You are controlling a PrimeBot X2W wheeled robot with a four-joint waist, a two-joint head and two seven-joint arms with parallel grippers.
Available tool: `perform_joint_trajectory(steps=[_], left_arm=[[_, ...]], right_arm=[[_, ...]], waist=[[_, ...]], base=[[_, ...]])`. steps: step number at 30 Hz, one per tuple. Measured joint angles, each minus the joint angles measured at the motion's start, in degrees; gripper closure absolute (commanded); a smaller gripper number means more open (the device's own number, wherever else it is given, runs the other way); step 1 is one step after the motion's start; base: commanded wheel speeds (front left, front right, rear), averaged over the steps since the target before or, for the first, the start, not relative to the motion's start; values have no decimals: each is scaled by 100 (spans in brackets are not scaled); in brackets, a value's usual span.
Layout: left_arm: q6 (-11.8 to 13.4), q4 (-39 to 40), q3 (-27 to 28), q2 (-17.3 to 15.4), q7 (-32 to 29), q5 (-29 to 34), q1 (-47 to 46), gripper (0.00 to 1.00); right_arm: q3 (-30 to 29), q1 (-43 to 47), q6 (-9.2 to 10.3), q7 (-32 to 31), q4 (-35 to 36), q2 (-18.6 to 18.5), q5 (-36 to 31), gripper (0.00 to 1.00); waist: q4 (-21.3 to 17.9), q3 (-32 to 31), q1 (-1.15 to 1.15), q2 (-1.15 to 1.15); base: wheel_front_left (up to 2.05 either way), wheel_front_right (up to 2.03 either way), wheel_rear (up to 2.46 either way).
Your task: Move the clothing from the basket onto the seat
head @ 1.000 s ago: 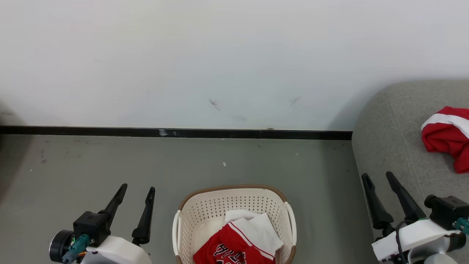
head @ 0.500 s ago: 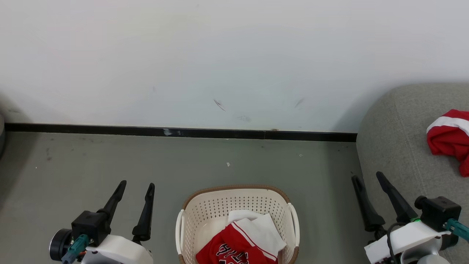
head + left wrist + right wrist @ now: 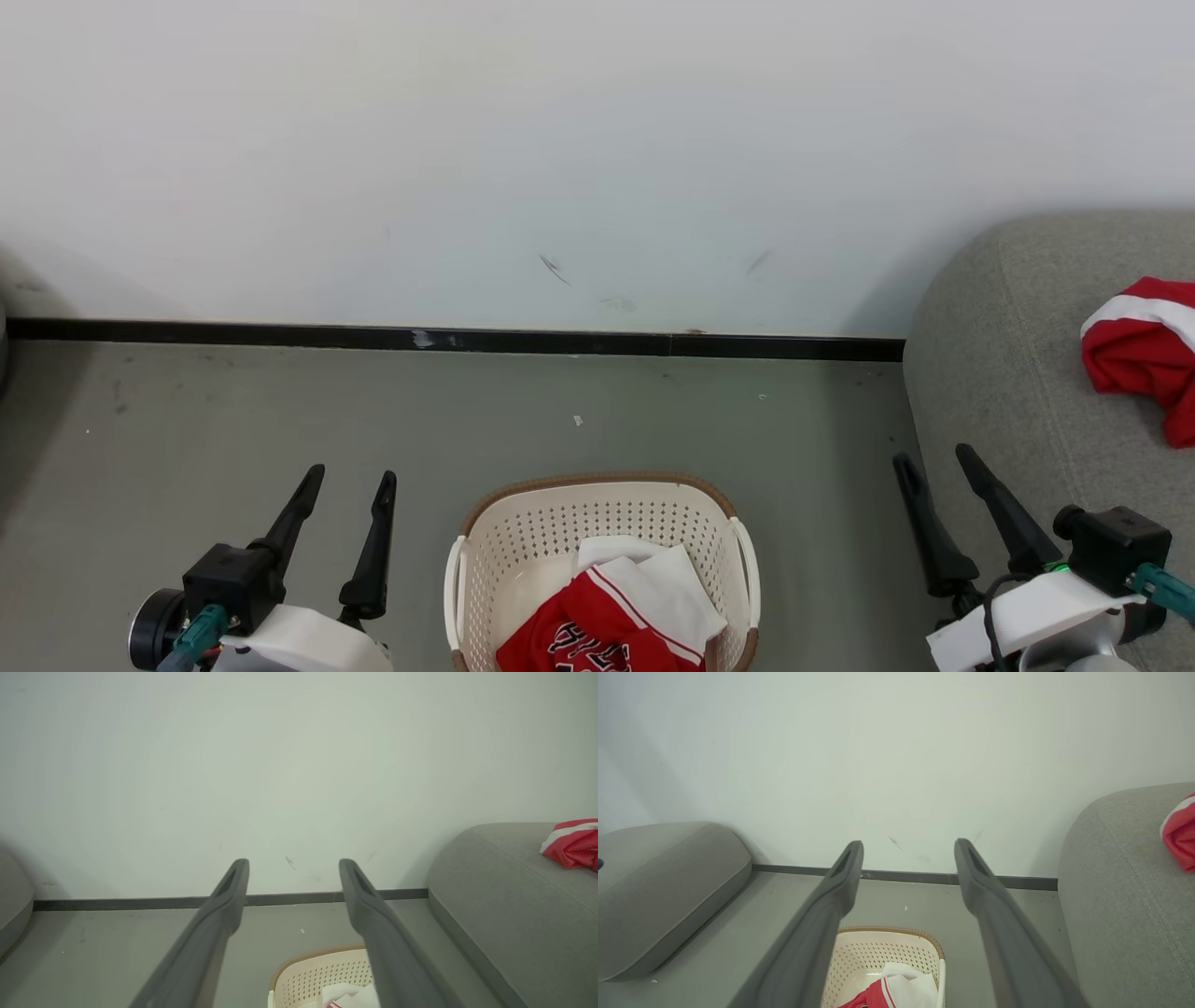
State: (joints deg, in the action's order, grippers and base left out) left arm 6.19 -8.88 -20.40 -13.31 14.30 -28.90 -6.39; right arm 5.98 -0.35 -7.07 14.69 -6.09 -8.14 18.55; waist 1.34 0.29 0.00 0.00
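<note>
The cream basket (image 3: 523, 537) with its brown rim stands on the floor at the bottom centre of the head view. Inside it lies red and white clothing (image 3: 616, 621) with black-and-white lettering. A second red garment with a white band (image 3: 1134, 350) rests on the grey seat (image 3: 999, 373) at the right. My left gripper (image 3: 351, 478) hangs open to the left of the basket, nothing between its fingers. My right gripper (image 3: 934, 457) stands open beside the seat's front edge, also empty. The basket (image 3: 878, 952) and the clothing (image 3: 908, 987) show low in the right wrist view, beneath the open right gripper (image 3: 908, 844); the left wrist view has the open left gripper (image 3: 294, 863).
A white wall with a black skirting board (image 3: 448, 338) runs behind the basket. Grey floor (image 3: 233, 420) stretches out to the left. In the right wrist view another grey cushion (image 3: 658, 882) lies at the left.
The head view has shifted slightly. My right gripper has drifted a little left and down in the view, away from the seat. The left gripper and the basket hold their places.
</note>
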Motion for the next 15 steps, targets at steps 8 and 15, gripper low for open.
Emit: perform_joint_trajectory(steps=[8,15], left_arm=[[-66,30,40,31,0,56,9,0],[-134,54,85,42,0,82,19,0]], right_arm=[[-27,2,0,0,11,-1,-35,0],[-46,7,0,0,13,-3,-41,0]], waist=[[-18,21,0,0],[-16,65,0,0]], base=[[0,0,0],[0,0,0]])
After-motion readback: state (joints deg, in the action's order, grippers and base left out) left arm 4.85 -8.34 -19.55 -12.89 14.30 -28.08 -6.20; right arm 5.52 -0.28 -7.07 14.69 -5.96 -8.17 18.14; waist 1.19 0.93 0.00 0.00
